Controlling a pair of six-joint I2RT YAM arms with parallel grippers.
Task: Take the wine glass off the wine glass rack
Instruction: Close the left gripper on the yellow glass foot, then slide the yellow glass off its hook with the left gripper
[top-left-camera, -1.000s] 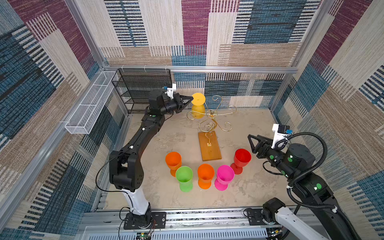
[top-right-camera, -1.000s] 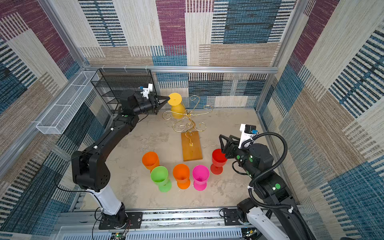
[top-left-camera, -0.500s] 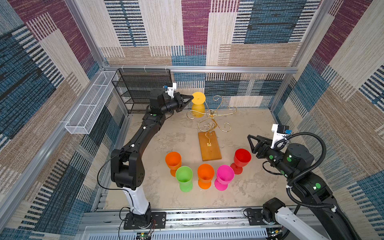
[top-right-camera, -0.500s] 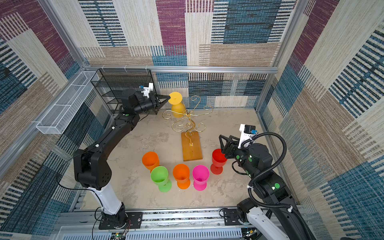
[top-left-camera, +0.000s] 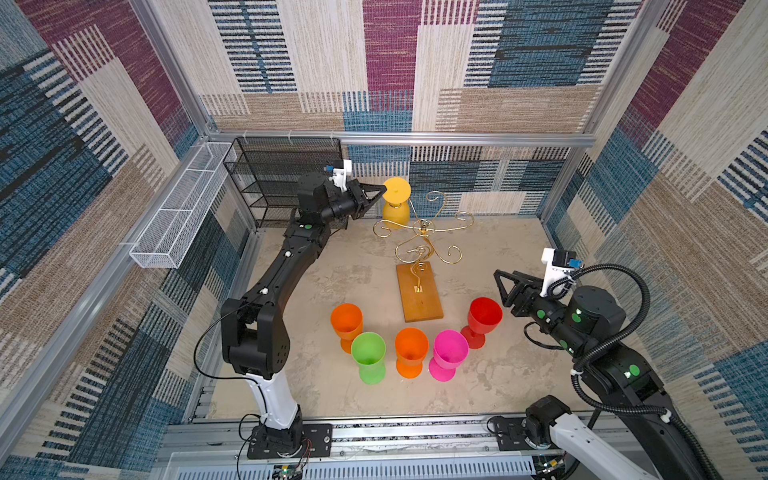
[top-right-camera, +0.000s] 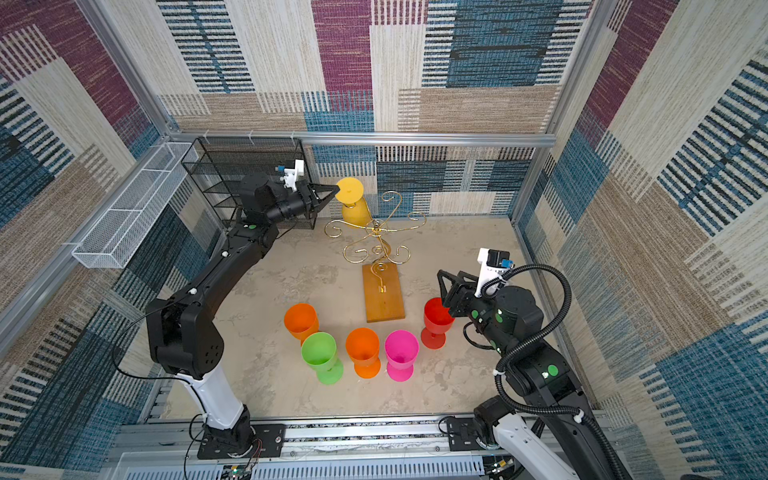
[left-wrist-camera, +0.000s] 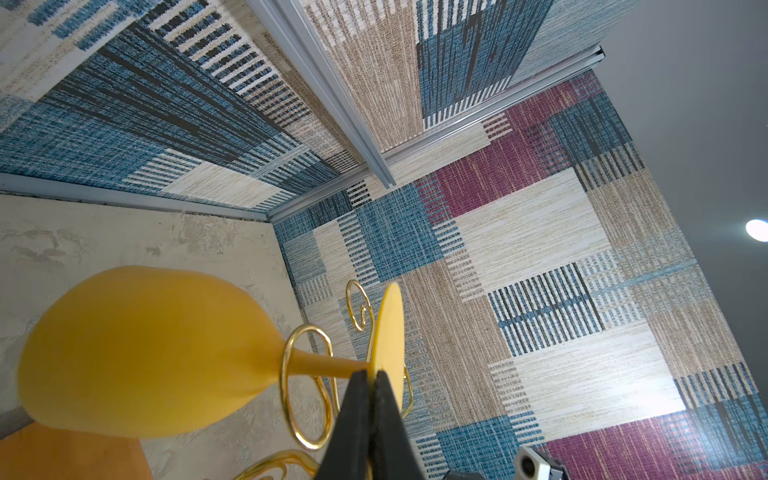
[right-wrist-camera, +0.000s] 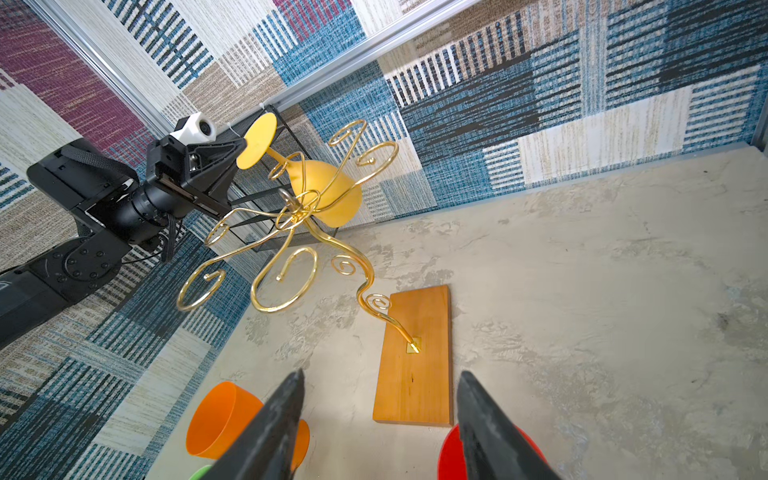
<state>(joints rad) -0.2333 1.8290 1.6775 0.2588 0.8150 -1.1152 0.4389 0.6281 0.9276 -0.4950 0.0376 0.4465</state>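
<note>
Wine glass (top-left-camera: 395, 205) upside down, foot uppermost

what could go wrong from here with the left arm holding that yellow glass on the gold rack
1. The left gripper pinches only the edge of the foot of the yellow wine glass, so the glass may pivot or slip from the fingers.
2. Its stem sits inside a wire loop of the wine glass rack; a pull off-line could snag and drag or tip the rack.
</note>
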